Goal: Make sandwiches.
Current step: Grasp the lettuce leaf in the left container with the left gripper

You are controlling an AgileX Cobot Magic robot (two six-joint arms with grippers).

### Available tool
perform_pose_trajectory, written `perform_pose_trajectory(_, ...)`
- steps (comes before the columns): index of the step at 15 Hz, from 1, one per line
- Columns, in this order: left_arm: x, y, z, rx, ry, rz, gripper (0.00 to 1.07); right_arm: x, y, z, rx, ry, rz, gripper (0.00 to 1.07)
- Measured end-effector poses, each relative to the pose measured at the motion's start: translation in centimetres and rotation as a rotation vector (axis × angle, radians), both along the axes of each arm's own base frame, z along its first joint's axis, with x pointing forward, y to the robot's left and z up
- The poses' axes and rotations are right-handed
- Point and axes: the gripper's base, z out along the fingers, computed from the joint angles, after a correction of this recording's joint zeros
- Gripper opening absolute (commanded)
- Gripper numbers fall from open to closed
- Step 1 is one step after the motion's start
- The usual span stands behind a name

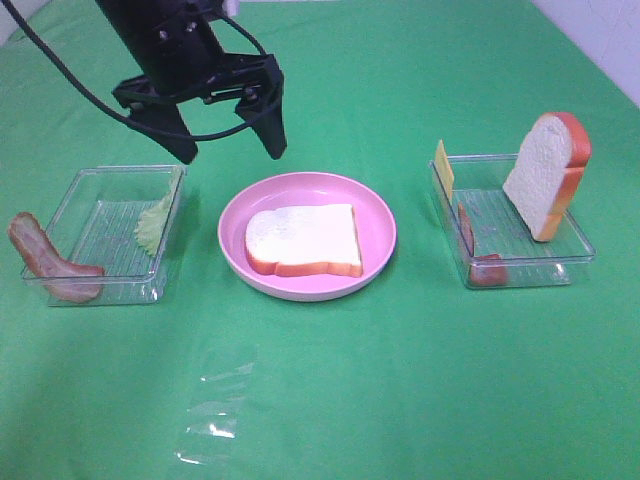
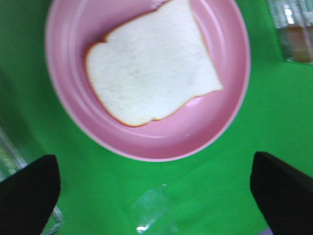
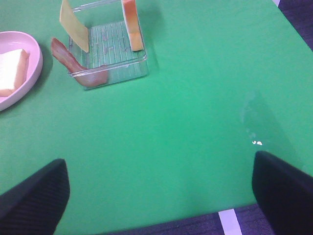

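Pink plate (image 1: 383,222), white orange-crusted bread (image 1: 305,238), green cloth (image 1: 400,380)

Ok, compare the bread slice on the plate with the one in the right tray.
The plate slice lies flat on the pink plate; the tray slice stands tilted in the clear tray. The plate slice is alone; the tray slice has cheese and bacon at the tray's other side. Both are white with orange-brown crust.

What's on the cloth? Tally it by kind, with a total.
White toy bread slices, orange-brown crust: 2
Reddish-pink bacon strips: 2
Pale green lettuce leaf: 1
Thin yellow cheese slice: 1
Round pink plate: 1
Clear plastic rectangular trays: 2
Total: 9
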Motion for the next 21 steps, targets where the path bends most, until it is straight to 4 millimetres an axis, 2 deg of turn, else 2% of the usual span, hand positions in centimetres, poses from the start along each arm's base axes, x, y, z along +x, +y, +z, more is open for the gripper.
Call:
perform_pose_trajectory(1, 0.7, 1.3, 0.7, 0.146, -0.076, 0.033, 1.02, 0.0, 0.0, 0.0, 0.0, 0.0, 0.0, 0.98)
perform_pose_trajectory(3, 1.2, 2.5, 0.6, 0.247, -0.113, 0.052, 1.02, 0.0, 0.0, 0.0, 0.0, 0.0, 0.0, 0.98)
perform_pose_trajectory(6, 2.5, 4.3, -0.9, 0.296, -0.09, 0.112, 1.02, 0.0, 0.0, 0.0, 0.0, 0.0, 0.0, 0.98)
perform_pose_trajectory(8, 3.4, 5.2, -2.5, 0.326, -0.063, 0.132, 1.01, 0.0, 0.0, 0.0, 0.0, 0.0, 0.0, 0.98)
perform_pose_trajectory(11, 4.7, 4.8, -5.5, 0.337, -0.024, 0.127, 1.01, 0.0, 0.0, 0.0, 0.0, 0.0, 0.0, 0.98)
perform_pose_trajectory(15, 5.4, 4.5, -6.8, 0.336, -0.011, 0.126, 0.98, 0.0, 0.0, 0.0, 0.0, 0.0, 0.0, 0.98)
perform_pose_trajectory(21, 5.5, 4.4, -7.6, 0.334, 0.007, 0.126, 0.87, 0.0, 0.0, 0.0, 0.0, 0.0, 0.0, 0.98)
